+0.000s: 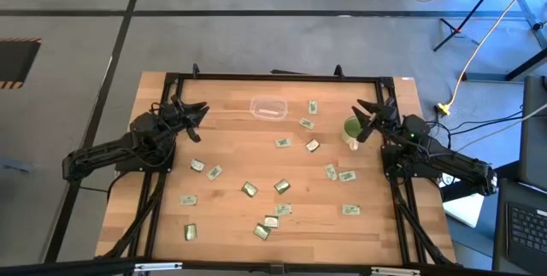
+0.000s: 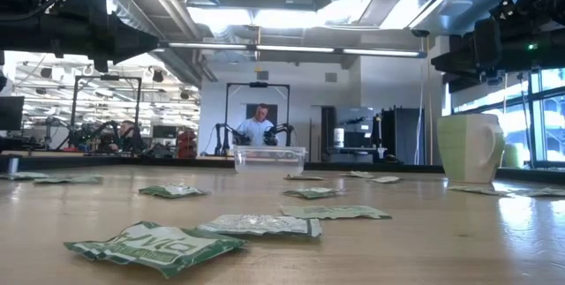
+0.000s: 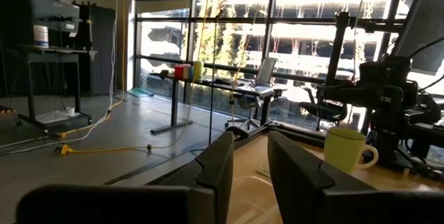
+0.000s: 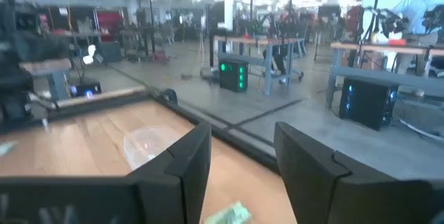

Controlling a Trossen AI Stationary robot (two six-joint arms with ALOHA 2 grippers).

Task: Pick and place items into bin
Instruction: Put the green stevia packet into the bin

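We look down on the wooden table (image 1: 256, 165), framed by a black rail. At its left edge sits the left arm, its left gripper (image 1: 198, 110) raised over the boards with the two fingers parted and nothing between them; its own wrist camera shows the same gap between the fingers (image 3: 215, 172). At the opposite edge the right arm mirrors it, and the right gripper (image 1: 366, 110) also stands spread and empty, just beside the green cup (image 1: 351, 128), which rests upright on the table near the right rail.

The bin (image 1: 268, 108), a clear shallow container, sits near the far edge of the table, roughly midway between the two grippers and apart from both. From table height we see it (image 2: 269, 159) standing empty as far as we can tell.

The packets (image 1: 281, 186) lie flat and scattered over the middle and near part of the table, none of them inside the bin; a few lie close to it on the right, and one (image 2: 155, 246) rests nearest the low camera.

In the room beyond, a person (image 2: 259, 126) sits at another station.
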